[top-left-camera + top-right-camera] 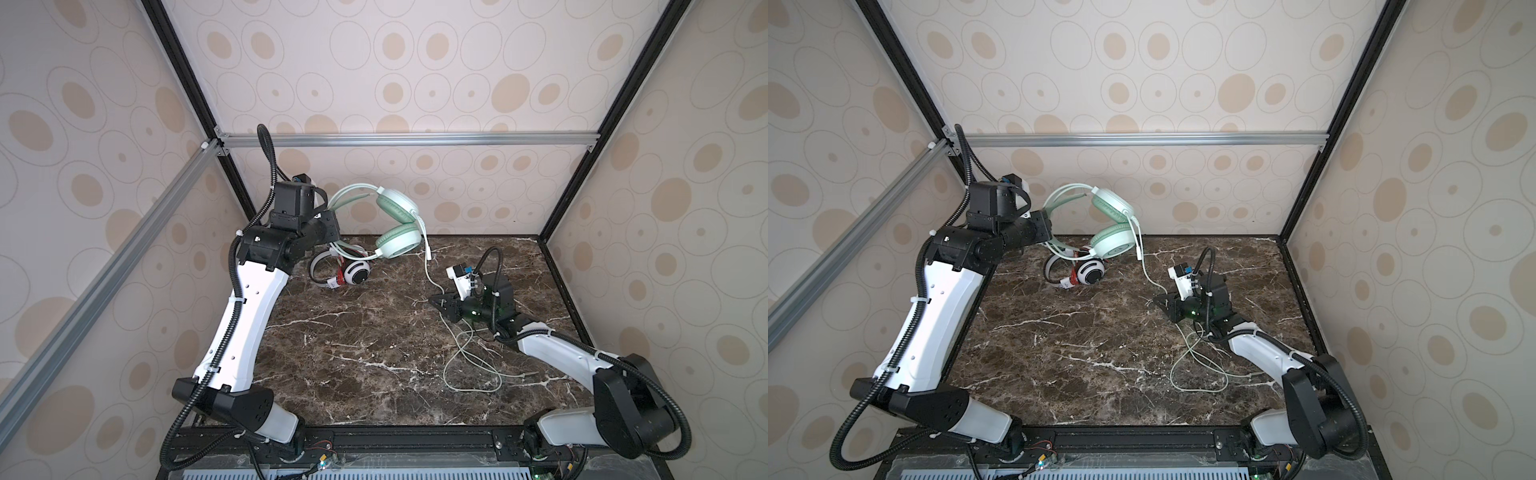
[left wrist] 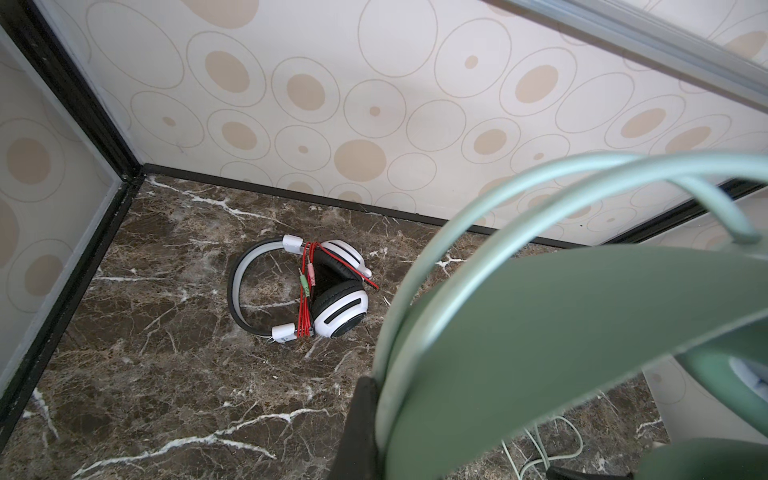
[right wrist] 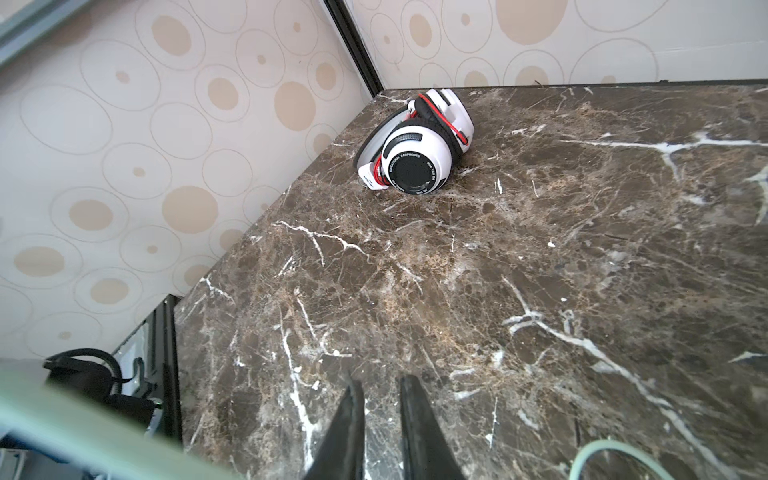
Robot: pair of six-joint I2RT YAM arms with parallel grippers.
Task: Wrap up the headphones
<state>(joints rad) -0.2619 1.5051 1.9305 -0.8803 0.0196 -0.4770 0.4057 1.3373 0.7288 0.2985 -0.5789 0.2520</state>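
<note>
My right gripper (image 3: 376, 380) sits low over the table (image 1: 353, 353), jaws nearly together; can't tell if it pinches the pale green cable (image 1: 430, 278) alongside. My left gripper (image 1: 332, 226), raised at the back, clamps the mint-green headset (image 1: 397, 208) by its band. The white headset (image 1: 355, 272) lies on the table beneath.

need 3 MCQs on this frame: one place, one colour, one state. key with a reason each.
1. Where is the white headset?
A. on the table, back left
B. hanging from the frame bar
C. on the front rail

2. What colour is the cable wound on it?
A. blue
B. black
C. red

3. What state is the mint-green headset in?
A. lying flat
B. held up by the left gripper
C. boxed

Key:
1 A, both top views show it lying on the table near the back left corner.
2 C, the left wrist view shows red strands bundled beside its cups.
3 B, its headband sits in the shut gripper, with the cups raised.
</note>
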